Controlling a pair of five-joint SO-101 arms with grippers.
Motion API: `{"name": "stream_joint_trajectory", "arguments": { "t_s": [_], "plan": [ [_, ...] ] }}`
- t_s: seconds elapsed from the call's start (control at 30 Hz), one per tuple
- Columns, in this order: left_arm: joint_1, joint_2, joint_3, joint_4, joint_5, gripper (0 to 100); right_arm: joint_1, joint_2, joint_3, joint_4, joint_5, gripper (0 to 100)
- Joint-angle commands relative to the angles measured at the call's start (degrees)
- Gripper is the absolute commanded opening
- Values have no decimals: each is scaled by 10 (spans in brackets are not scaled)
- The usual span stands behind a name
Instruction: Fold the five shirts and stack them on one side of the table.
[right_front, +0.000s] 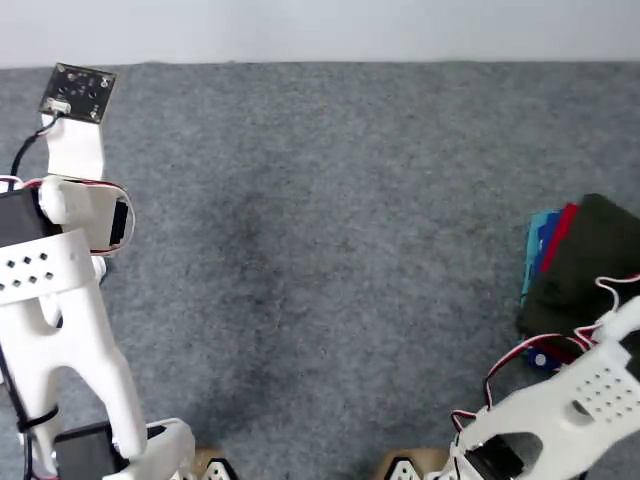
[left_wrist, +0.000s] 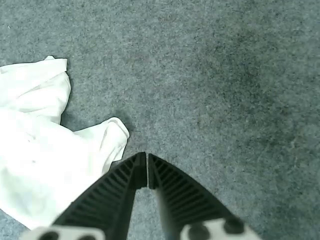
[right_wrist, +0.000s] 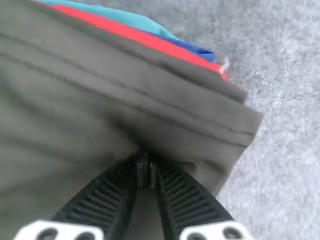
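Observation:
A crumpled white shirt lies on the grey mat. My left gripper is shut with nothing in it, its tips just beside the shirt's nearest fold. At the table's right edge sits a stack of folded shirts: dark olive shirt on top, then red shirt, blue shirt and teal shirt edges below. My right gripper is shut, its tips against the olive shirt. I cannot tell whether cloth is pinched. The red shirt, blue shirt and teal shirt edges peek out beyond it.
The left arm stands over the table's left side and the right arm at the front right corner. Grey mat spreads between them. A pale wall runs along the far edge.

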Motion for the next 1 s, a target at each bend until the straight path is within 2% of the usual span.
{"name": "stream_joint_trajectory", "arguments": {
  "t_s": [0.0,0.17,0.37,0.5,0.63,0.73,0.83,0.97],
  "plan": [
    [3,-18,-4,9,-5,14,7,0,-42,-7,4,9],
    [3,-18,-4,9,-5,14,-15,-54,-114,115,2,9],
    [3,-20,-4,9,-3,14,-78,-111,-139,234,1,9],
    [3,-23,-4,10,-2,14,-127,-85,-106,237,1,9],
    [3,-23,-4,10,-2,14,-161,0,-83,169,-5,9],
    [3,-23,-2,10,-2,14,-179,51,-86,130,-62,9],
    [3,-24,14,10,-2,14,-185,37,-107,153,-105,9],
    [4,-25,20,11,-2,14,-175,-22,-154,251,-147,9]
  ]
}}
